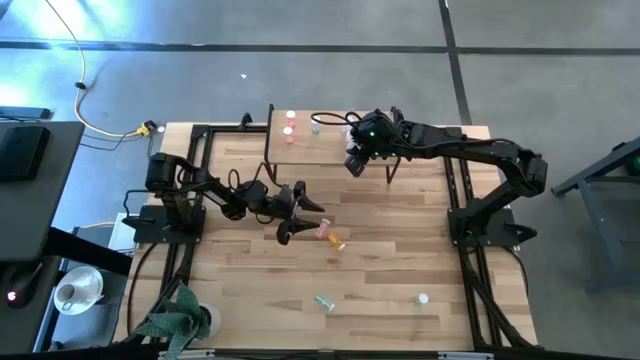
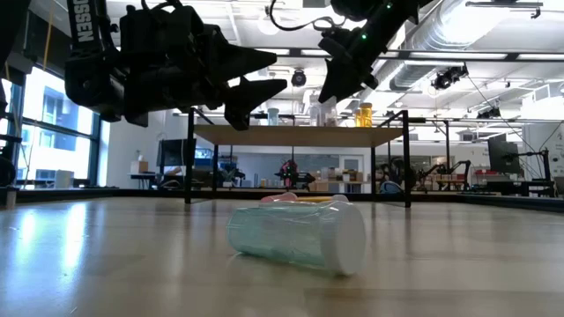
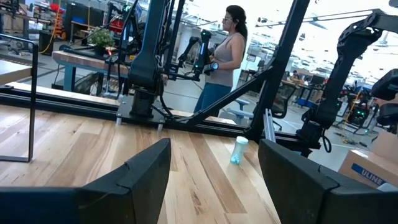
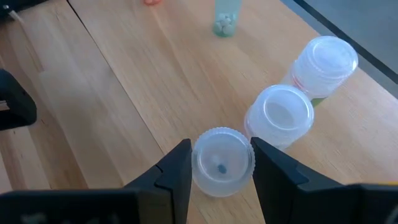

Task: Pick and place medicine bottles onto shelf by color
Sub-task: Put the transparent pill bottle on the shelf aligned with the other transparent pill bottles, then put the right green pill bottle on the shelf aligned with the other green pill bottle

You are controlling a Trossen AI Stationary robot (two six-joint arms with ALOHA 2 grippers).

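The light-wood shelf [image 1: 325, 148] stands at the table's far side with pink bottles [image 1: 291, 130] and a green one [image 1: 316, 127] on it. My right gripper [image 1: 355, 162] is over the shelf's right end, shut on a clear-white bottle [image 4: 222, 163]. Two more white-capped bottles [image 4: 286, 115] [image 4: 323, 61] stand upright beside it. My left gripper [image 1: 312, 218] is open and empty above mid-table, just left of a pink bottle [image 1: 325, 232] and an orange bottle [image 1: 338, 243] that lie on their sides. My right gripper pinches the clear-white bottle by the two opposite sides of its white cap [image 4: 199, 163], between the two fingers. The fingers come from above, pointing down. The bottle stays upright. Whether its base is on the shelf or lifted clear, I cannot tell.
A pale green bottle [image 1: 323, 301] lies on its side near the table's front edge and fills the low view's foreground [image 2: 300, 236]. Another green bottle [image 1: 423, 298] stands at the front right and shows in the left wrist view [image 3: 239, 150]. A person stands beyond the table [image 3: 227, 56].
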